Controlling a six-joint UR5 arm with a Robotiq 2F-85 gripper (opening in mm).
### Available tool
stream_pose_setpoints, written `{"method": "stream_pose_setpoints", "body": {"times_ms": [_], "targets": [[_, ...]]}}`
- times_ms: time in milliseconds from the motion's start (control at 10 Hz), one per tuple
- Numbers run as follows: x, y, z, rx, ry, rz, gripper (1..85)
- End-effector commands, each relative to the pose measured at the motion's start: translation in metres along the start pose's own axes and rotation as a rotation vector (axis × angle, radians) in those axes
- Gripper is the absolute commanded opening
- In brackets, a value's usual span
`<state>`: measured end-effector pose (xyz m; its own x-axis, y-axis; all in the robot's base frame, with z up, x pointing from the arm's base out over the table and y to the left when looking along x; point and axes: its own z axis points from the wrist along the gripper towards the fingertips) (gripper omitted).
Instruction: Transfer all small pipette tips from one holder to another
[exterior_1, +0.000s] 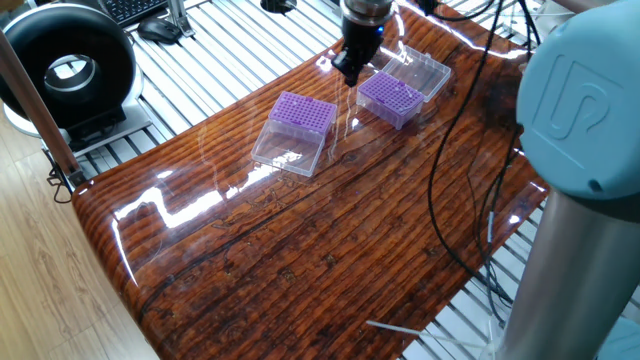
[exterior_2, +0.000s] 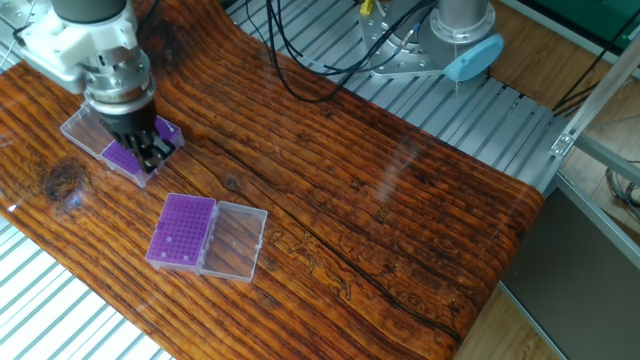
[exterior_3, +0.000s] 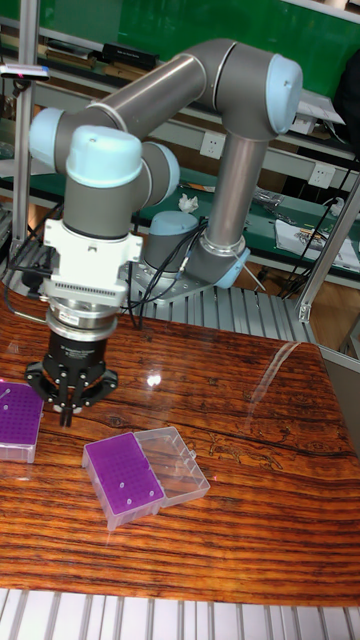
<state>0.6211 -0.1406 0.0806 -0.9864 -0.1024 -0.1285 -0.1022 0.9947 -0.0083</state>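
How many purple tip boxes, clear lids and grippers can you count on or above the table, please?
Purple boxes: 2 (near box, far box)
Clear lids: 2 (near lid, far lid)
Grippers: 1 (gripper)
Total: 5

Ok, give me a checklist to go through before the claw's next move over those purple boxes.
1. The claw at a box: ok, it hangs at the edge of one purple box.
2. The other purple box open: ok, its clear lid lies flat beside it.
3. A pipette tip in the claw: cannot tell, too small to see.
4. The claw lined up with a hole: cannot tell.
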Motion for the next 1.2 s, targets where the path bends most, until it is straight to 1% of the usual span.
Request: {"method": "stream_pose_setpoints", "body": {"times_ms": [0,200,400,500,700,800,900,1000,1100], "targets": [[0.005,-0.005,0.001,-0.006,-0.008,0.002,1.0],[0.009,-0.004,0.001,-0.009,0.007,0.023,1.0],[0.009,0.000,0.001,-0.025,0.007,0.074,1.0],[0.007,-0.001,0.001,-0.020,0.000,0.098,1.0],[-0.001,-0.004,0.001,-0.012,-0.032,0.154,1.0],[-0.006,-0.007,0.001,-0.004,-0.054,0.168,1.0],[-0.014,-0.007,0.000,-0.007,-0.081,0.165,1.0],[-0.014,-0.010,0.000,0.004,-0.083,0.158,1.0],[-0.010,-0.011,0.001,0.012,-0.069,0.145,1.0]]}}
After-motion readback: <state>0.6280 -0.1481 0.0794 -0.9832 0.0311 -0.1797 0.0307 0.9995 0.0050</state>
